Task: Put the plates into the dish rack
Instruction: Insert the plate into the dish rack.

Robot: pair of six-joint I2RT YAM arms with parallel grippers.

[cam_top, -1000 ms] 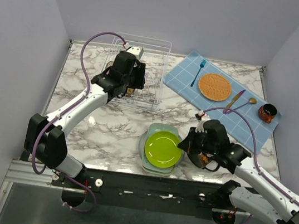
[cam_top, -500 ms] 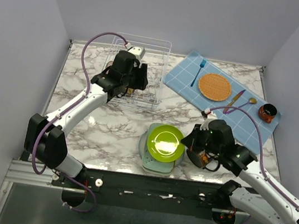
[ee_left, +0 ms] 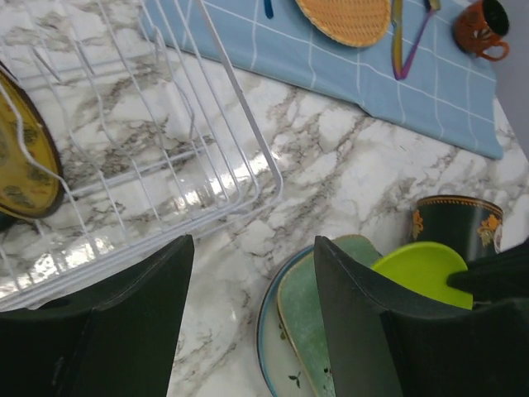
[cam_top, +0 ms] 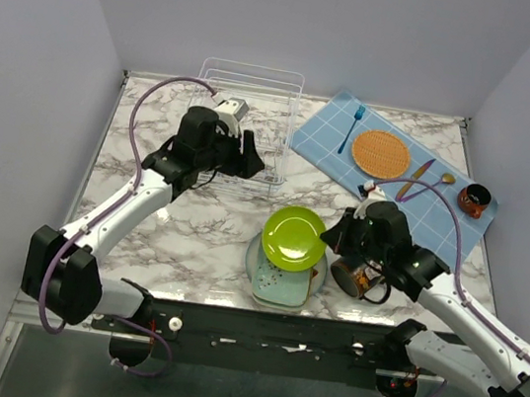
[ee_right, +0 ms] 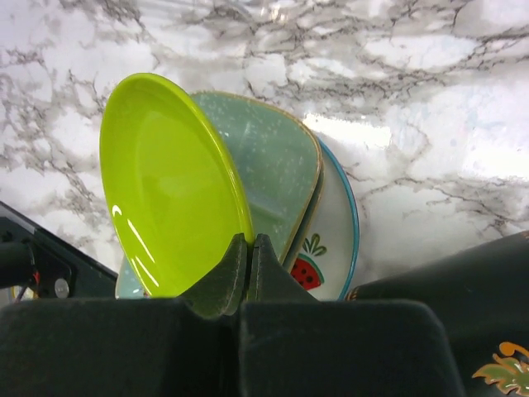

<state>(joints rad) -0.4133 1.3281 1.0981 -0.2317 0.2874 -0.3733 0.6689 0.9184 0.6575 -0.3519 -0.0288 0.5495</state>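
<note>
The right tool (ee_right: pixel 250 248) gripped the lime-green plate (ee_right: pixel 165 182) by its rim — tilted above the mint-green plate (ee_right: pixel 277 157); the left tool (ee_left: pixel 248 281) hung released, empty, beside the dish rack (ee_left: pixel 252 124).

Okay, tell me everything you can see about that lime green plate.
The lime plate is round, plain and glossy, with a shallow upturned rim; it looks like plastic or glazed ceramic. It is tilted steeply, one edge up, over the mint-green plate and watermelon plate stacked near the front edge of the table. The right gripper is shut on its rim. Whether its low edge touches the stack, I cannot tell.
</note>
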